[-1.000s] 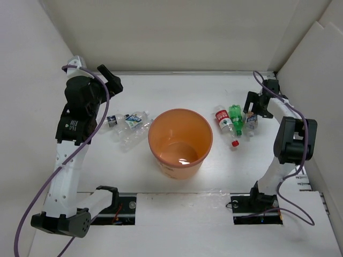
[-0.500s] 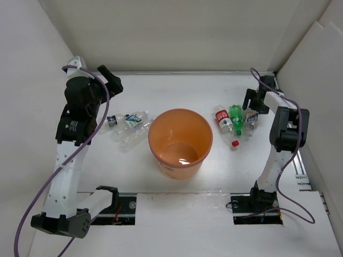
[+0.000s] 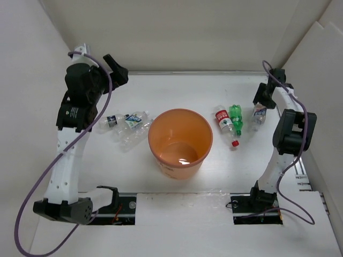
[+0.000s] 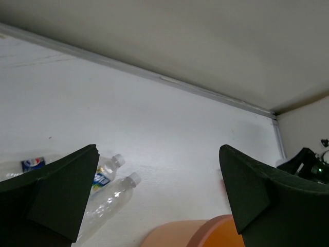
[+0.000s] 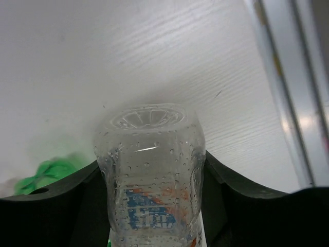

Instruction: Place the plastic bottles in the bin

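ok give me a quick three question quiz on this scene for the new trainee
1. True or false: the right pincer is shut on a clear bottle with a blue-white label.
2. What lies just beside the green bottle?
A) a red-labelled bottle
B) a blue can
C) a glass jar
3. Fill in: the left pincer is ___ and holds nothing.

Key: 1 true; 2 A; 3 open.
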You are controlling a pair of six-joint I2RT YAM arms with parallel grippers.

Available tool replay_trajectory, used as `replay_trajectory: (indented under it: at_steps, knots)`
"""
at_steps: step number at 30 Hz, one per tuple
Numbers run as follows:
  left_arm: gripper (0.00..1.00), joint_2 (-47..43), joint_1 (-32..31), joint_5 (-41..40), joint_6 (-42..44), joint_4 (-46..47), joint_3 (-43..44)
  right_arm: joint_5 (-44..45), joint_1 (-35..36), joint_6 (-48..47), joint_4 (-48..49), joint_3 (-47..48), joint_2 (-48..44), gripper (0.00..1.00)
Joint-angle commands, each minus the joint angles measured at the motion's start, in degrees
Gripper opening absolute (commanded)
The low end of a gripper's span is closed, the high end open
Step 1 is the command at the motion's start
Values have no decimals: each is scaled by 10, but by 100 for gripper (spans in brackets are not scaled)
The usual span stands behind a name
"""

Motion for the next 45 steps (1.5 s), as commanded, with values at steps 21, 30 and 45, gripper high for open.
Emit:
replay_trajectory:
  at_steps: [21,30,45]
  knots:
    - [100,241,-112,554,-7,280,268,-402,283,165,316,313,-155,0]
    - [100,201,-112,530,-25,358,119,-430,344,268,508,252,-159,0]
    - [100,158,-112,592,-133,575,9,-458,419,372,632,257,-86,0]
